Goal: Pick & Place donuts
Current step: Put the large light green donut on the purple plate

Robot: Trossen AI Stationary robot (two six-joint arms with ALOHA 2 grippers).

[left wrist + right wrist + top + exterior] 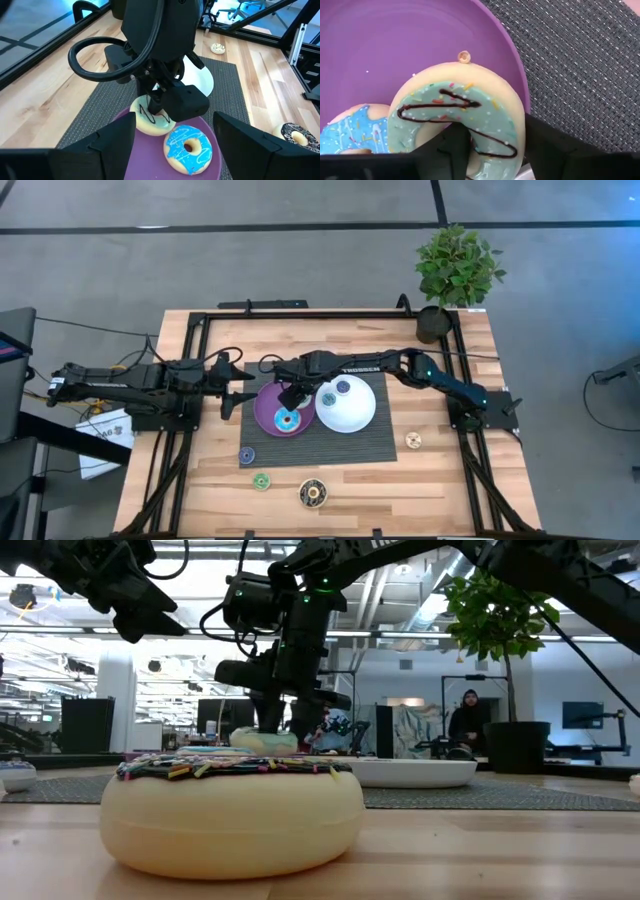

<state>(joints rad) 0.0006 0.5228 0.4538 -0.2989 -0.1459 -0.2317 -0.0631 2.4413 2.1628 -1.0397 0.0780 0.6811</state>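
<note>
Presently the right tool (291, 396) stands over the purple plate (266, 410), its fingers straddling one side of the ring of a pale-green iced donut (465, 120) that rests on the plate; whether they pinch it or have let go cannot be told. A blue iced donut (189, 148) lies on the same plate, touching the first. The left tool (236, 390) hangs spread and empty just beside the plate. Two other donuts sit on the white plate (352, 418); a sprinkled dark-iced donut (232, 815) and three others lie on the bare wooden surface (440, 480) and at the mat's edge (380, 450). These rings look light, rigid and smooth, so probably slippery. One finger through the hole and one outside the rim seems the surest hold.
</note>
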